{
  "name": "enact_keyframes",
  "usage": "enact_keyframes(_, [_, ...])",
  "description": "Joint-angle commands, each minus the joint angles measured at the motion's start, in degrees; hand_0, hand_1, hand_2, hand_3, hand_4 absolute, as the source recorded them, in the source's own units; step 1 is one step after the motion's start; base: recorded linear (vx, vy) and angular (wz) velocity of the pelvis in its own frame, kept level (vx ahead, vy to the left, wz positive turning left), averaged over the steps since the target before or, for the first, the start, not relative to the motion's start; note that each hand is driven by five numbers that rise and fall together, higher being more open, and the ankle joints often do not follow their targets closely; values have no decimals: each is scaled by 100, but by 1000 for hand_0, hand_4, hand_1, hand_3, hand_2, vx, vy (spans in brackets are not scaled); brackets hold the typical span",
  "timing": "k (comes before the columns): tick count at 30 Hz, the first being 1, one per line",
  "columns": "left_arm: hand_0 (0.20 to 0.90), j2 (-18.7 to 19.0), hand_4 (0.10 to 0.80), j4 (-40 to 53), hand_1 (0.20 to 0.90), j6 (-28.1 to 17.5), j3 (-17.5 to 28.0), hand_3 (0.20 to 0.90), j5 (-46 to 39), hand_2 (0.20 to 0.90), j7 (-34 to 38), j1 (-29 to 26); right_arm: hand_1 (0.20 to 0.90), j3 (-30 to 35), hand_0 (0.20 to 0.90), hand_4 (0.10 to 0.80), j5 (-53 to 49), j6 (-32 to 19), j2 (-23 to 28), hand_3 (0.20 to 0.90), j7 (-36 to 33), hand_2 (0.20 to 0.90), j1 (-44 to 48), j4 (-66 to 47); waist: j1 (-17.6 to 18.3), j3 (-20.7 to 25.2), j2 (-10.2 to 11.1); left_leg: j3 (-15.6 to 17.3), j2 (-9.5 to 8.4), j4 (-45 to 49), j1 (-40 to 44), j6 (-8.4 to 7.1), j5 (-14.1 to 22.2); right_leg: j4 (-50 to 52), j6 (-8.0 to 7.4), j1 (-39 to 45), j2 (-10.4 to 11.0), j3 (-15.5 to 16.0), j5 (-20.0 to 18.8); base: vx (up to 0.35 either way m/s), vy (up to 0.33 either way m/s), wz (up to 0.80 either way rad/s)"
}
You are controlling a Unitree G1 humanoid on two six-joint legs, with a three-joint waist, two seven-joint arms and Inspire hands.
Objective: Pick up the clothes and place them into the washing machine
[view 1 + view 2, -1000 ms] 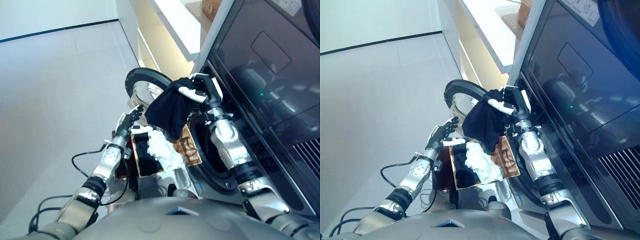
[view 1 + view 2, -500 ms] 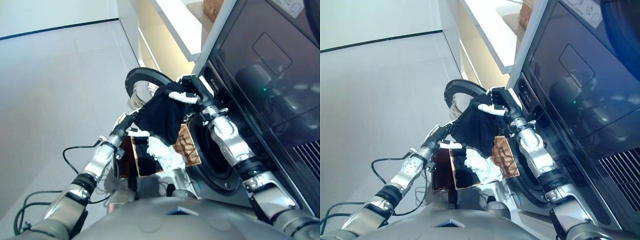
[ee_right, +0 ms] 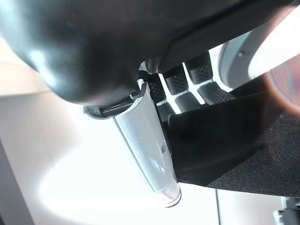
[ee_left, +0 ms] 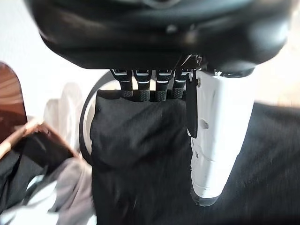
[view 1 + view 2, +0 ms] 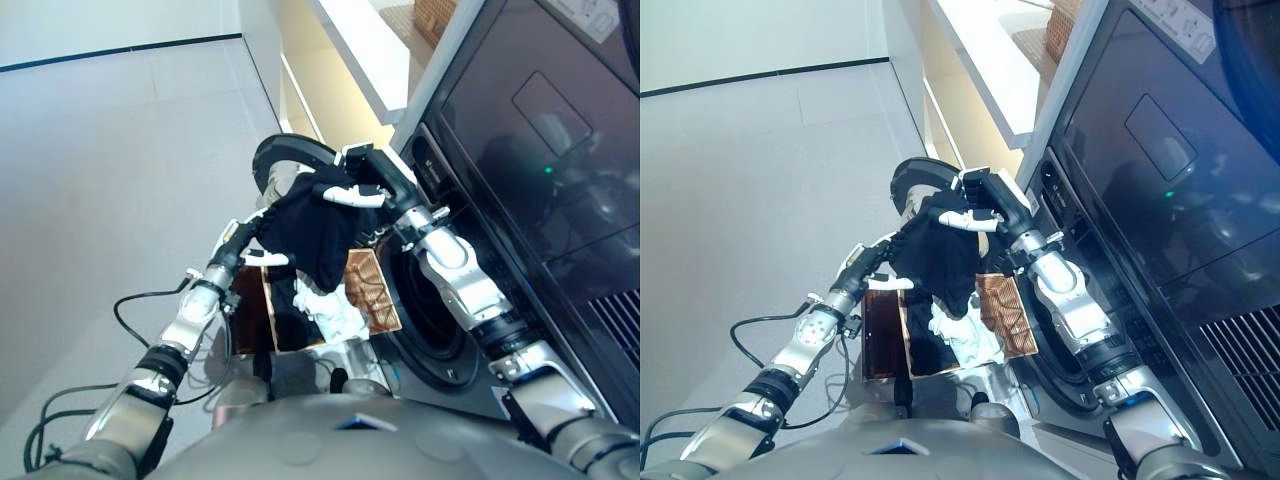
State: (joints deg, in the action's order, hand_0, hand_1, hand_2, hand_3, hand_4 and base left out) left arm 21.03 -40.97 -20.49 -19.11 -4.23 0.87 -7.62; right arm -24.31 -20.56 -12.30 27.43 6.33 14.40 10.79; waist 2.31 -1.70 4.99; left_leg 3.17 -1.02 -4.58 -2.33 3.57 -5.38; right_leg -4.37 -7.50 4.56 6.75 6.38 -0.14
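Both arms are showing silver-grey shells with black rings at the joints. The left hand [image 5: 243, 244] and right hand [image 5: 372, 180] are wearing dark casings, each thumb carrying a white cover.

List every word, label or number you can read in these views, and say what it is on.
None can be read.
Washing machine control panel at its upper corner: small markings, too blurred to read.
Black garment, basket: no print visible.

A black garment [image 5: 310, 225] hangs bunched above a basket [image 5: 372, 292] of black and white clothes [image 5: 325, 305].
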Motion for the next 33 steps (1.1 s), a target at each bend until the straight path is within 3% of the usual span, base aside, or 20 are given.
enact_keyframes(1, [900, 26, 800, 229, 900, -669, 263, 900, -122, 900, 376, -437, 200, 354, 200, 300, -53, -493, -23, 200, -107, 200, 384, -546, -159, 568, 100, -15, 126, 62, 314, -475, 464, 359, -116, -700, 211, 40, -497, 0, 0, 0])
enact_keyframes(18, [900, -23, 800, 247, 900, -637, 555, 900, 64, 900, 825, -400, 200, 606, 200, 300, 114, -499, -40, 200, -245, 200, 217, -520, -149, 553, 94, -32, 141, 88, 303, -475, 469, 372, -97, -692, 202, 31, -467, 0, 0, 0])
enact_keyframes(33, [900, 21, 800, 115, 900, -614, 284, 900, 8, 900, 448, -695, 200, 469, 200, 300, 22, -478, 20, 200, 22, 200, 243, -841, -82, 564, 95, -18, 157, 53, 312, -482, 441, 383, -93, -720, 177, 13, -465, 0, 0, 0])
